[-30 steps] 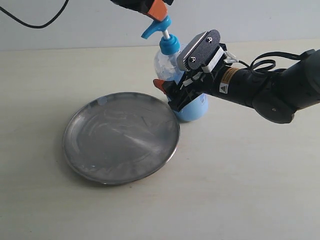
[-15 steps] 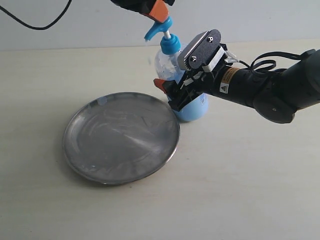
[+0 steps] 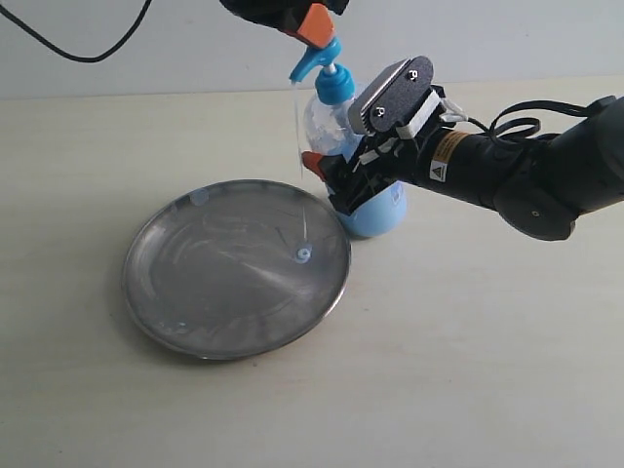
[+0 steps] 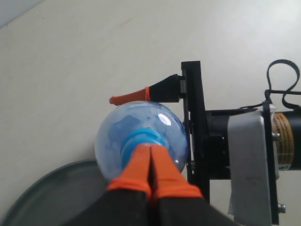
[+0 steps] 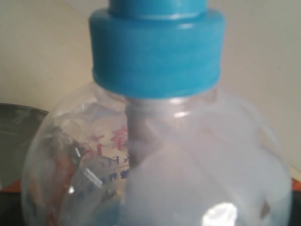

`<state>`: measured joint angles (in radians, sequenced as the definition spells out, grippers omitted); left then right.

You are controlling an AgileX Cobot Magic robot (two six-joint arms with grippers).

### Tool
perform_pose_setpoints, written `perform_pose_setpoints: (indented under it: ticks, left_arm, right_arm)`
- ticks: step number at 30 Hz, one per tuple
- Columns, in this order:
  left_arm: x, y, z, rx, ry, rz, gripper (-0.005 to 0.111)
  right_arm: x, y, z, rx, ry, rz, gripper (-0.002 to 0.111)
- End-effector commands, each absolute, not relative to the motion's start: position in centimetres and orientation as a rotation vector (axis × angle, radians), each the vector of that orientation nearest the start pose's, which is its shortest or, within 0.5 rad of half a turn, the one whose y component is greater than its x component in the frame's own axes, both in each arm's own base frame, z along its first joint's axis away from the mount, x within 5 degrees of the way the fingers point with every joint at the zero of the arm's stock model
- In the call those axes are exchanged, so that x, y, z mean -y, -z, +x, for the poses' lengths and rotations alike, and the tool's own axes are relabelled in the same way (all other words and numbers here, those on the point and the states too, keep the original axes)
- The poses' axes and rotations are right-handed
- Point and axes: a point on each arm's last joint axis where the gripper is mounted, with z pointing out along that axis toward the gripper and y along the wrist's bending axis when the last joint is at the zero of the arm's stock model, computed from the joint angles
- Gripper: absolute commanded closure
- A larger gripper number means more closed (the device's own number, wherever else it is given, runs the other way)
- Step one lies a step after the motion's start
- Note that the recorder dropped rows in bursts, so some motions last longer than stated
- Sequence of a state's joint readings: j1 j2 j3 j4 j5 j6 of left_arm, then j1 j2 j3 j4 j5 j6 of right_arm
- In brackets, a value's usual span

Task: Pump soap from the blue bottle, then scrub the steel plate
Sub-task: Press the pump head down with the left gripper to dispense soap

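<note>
Fingers pressed together, the left gripper point(image 3: 314, 23) is pushing down the pump of the blue bottle point(image 3: 378, 216), which is standing mid-table beside the steel plate point(image 3: 195, 292). The right gripper point(image 3: 339, 183) is seemingly clamping the body. A thread of soap point(image 3: 304, 254) is landing near the plate's right rim.

The plate point(image 3: 185, 292) is lying on the table point(image 3: 487, 380) left of centre, with the bottle point(image 3: 378, 216) standing just beside its far right rim. A blob of soap point(image 3: 303, 254) is sitting in the plate's right part, near the bottle. The left gripper point(image 3: 310, 21) is pressing on the bottle's top from above, and the right gripper point(image 3: 331, 171) is clasping its body from the right.
</note>
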<state>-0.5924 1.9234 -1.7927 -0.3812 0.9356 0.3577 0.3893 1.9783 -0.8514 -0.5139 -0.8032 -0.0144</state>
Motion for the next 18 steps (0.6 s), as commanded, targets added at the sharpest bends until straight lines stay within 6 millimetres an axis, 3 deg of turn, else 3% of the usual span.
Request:
perform_pose_setpoints:
  ticks: [1, 18]
  left_arm:
    - [27.0, -26.0, 34.7, -2.547, 0.516, 1.141, 0.107]
    - [28.0, -22.8, 34.4, -2.605, 0.477, 1.217, 0.107]
  right_arm:
    - [-17.8, -14.3, 33.1, -1.547, -0.363, -0.972, 0.108]
    - [-17.8, -14.3, 33.2, -1.550, -0.364, -0.971, 0.108]
